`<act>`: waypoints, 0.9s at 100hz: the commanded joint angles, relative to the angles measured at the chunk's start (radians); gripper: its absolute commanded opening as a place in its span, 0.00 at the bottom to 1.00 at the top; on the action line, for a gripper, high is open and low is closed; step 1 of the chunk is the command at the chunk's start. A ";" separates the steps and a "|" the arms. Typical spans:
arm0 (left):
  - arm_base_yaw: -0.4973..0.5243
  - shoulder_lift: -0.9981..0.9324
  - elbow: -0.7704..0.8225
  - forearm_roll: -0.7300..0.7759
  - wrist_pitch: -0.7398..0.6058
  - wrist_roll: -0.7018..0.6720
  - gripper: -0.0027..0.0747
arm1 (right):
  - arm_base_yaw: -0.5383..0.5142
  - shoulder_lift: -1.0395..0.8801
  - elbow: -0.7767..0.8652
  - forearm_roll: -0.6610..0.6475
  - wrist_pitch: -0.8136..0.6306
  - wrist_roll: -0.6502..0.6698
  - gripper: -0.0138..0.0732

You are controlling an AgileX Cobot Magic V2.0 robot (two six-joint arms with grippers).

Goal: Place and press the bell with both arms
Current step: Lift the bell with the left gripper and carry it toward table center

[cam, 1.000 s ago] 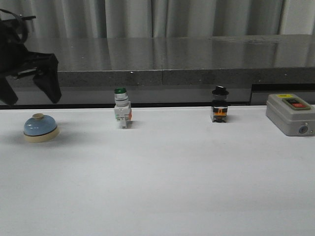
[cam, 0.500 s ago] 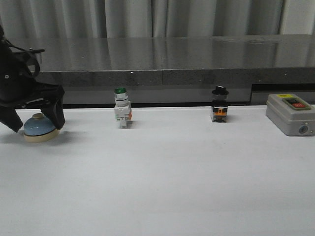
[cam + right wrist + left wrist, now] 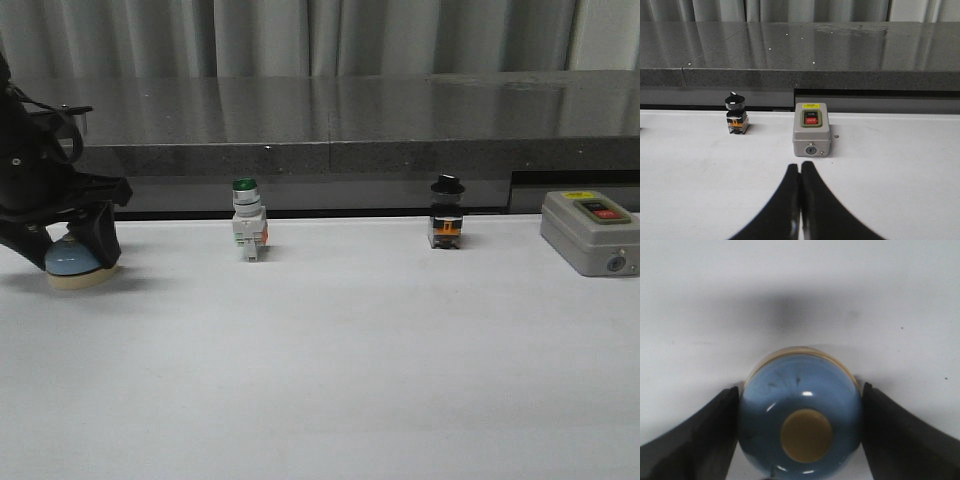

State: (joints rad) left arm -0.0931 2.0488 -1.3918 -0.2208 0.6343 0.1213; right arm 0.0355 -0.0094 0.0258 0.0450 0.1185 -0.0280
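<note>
The light-blue bell with a cream base stands on the white table at the far left. In the left wrist view the bell with its cream button fills the space between the black fingers. My left gripper is down over it, and both fingers touch the dome's sides. My right gripper shows only in the right wrist view. It is shut and empty, low over the table in front of the grey box.
A green-capped white switch stands right of the bell. A black-knob switch and a grey box with a red button stand at the right. They also show in the right wrist view: the switch, the box. A dark ledge runs along the table's far side.
My left gripper came down from above the bell onto it. Its fingers then drew in against the dome. The bell stayed where it was.
</note>
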 commanded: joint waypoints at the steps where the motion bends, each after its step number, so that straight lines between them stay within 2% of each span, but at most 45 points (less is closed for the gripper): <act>1: -0.005 -0.053 -0.029 -0.012 -0.018 0.003 0.39 | -0.007 -0.019 -0.014 -0.004 -0.085 -0.002 0.09; 25: -0.006 -0.100 -0.045 -0.012 0.041 0.005 0.39 | -0.007 -0.019 -0.014 -0.004 -0.085 -0.002 0.09; 48: -0.035 -0.257 -0.046 -0.012 0.072 0.015 0.39 | -0.007 -0.019 -0.014 -0.004 -0.085 -0.002 0.09; 66: -0.105 -0.373 -0.046 -0.012 0.108 0.043 0.39 | -0.007 -0.019 -0.014 -0.004 -0.085 -0.002 0.09; 90: -0.254 -0.385 -0.047 -0.012 0.120 0.053 0.39 | -0.007 -0.019 -0.014 -0.004 -0.084 -0.002 0.09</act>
State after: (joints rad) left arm -0.2882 1.7077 -1.4073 -0.2188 0.7875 0.1667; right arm 0.0355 -0.0094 0.0258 0.0450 0.1185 -0.0280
